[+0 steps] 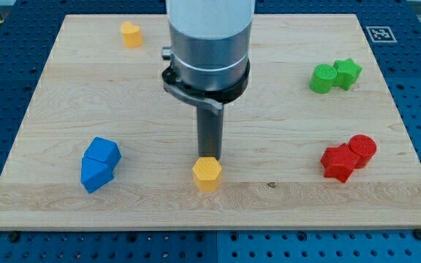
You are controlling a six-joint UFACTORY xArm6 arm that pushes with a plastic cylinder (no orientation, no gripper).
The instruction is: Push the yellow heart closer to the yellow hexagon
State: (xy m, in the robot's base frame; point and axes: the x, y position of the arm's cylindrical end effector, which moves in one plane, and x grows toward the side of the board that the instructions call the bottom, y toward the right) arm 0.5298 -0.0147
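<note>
My tip (209,156): the lower end of a straight dark rod, standing on the worktop (50,109) just at the view's-top side of the yellow hexagon; whether it touches the block I cannot tell.
Hand state: my tip is a bare rod end and grasps nothing.
Rod housing: a broad grey cylinder with a dark collar, rising straight above my tip and out of the view's top.
Yellow hexagon (206,174): directly toward the view's bottom from my tip, right beside it; a small orange-yellow six-sided block with a flat top.
Yellow heart (131,33): well apart from my tip, up toward the view's top and off to the view's left, near the worktop's far edge. It has the same orange-yellow colour as the hexagon, with a notched top outline and short upright sides, and it stands alone.
Blue blocks (99,164): two angular pieces touching each other, to the view's left of my tip, at about its level.
Green cylinder (323,77) and green star (347,72): touching, to the view's right and higher than my tip.
Red blocks (348,157): a pair touching each other, to the view's right at about my tip's level; the right one is a cylinder, the other's shape is unclear.
</note>
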